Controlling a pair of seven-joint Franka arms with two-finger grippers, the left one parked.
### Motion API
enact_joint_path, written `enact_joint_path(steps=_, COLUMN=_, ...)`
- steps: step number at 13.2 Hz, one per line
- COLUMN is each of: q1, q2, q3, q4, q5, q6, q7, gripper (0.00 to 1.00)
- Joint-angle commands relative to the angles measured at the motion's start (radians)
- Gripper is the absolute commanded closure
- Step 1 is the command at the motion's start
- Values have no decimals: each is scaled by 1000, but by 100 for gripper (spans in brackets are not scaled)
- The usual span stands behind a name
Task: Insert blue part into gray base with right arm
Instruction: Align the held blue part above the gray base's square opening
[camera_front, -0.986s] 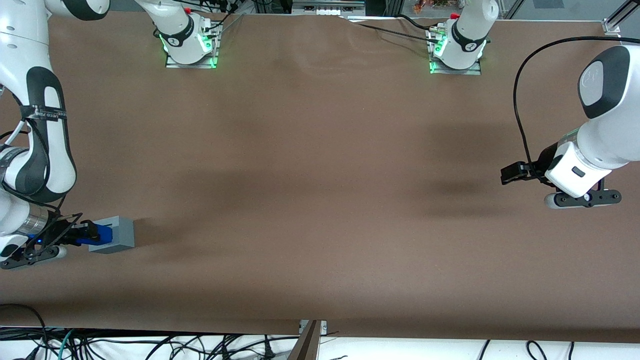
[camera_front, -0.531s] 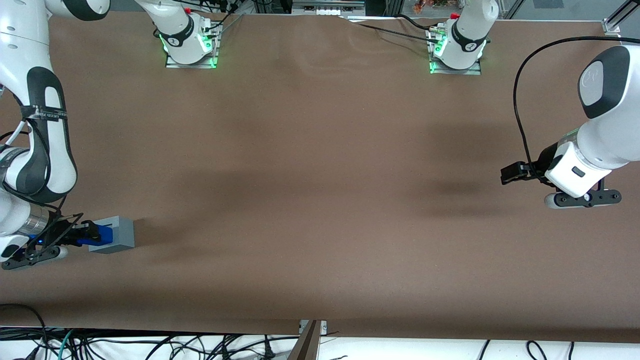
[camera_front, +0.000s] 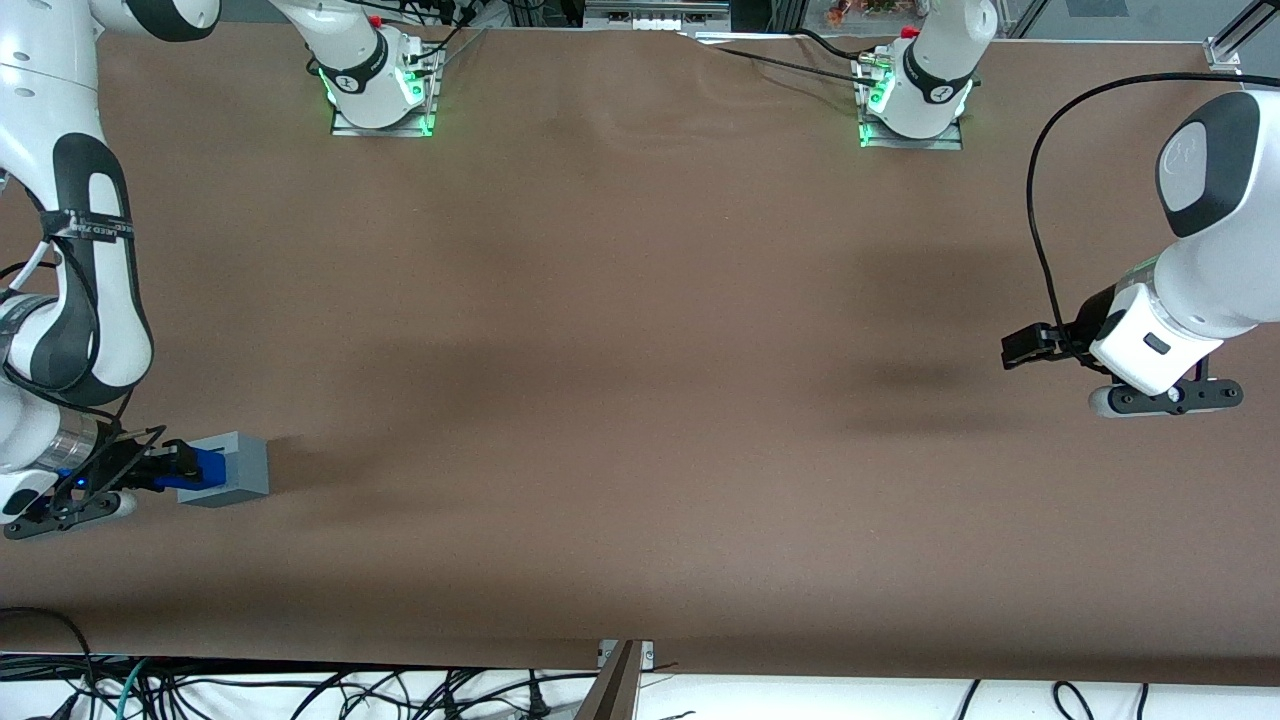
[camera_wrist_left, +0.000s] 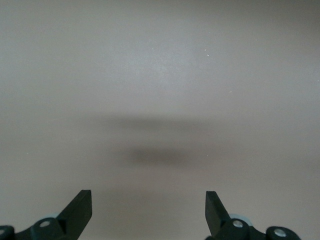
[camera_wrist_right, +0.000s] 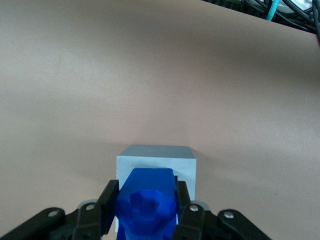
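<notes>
Lower left of the front view: gray base (camera_front: 236, 468) on the brown table (camera_front: 640, 400), black cables (camera_front: 300, 690) along the bottom edge. The gripper (camera_front: 165, 465) clamps the blue part (camera_front: 205, 467) over the base.

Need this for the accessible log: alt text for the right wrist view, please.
The gripper is shut on the blue part, holding it right at the gray base, which sits on the brown table. Whether the part is in the recess cannot be told.

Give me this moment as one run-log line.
arm: right | gripper: shut on blue part | position: over gray base, working arm's table end | insertion: depth unclear
</notes>
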Motion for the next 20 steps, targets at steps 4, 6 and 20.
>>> enact_joint_path(steps=4, q1=-8, q2=9, q3=5, q4=87, q5=3, q6=-79, q7=-15, gripper=49)
enact_joint_path(steps=6, q1=-8, q2=10, q3=7, q4=87, q5=3, q6=-79, q7=-15, gripper=49)
enact_joint_path(steps=20, q1=-24, q2=59, q3=4, q4=78, q5=2, q6=-56, q7=-31, gripper=49)
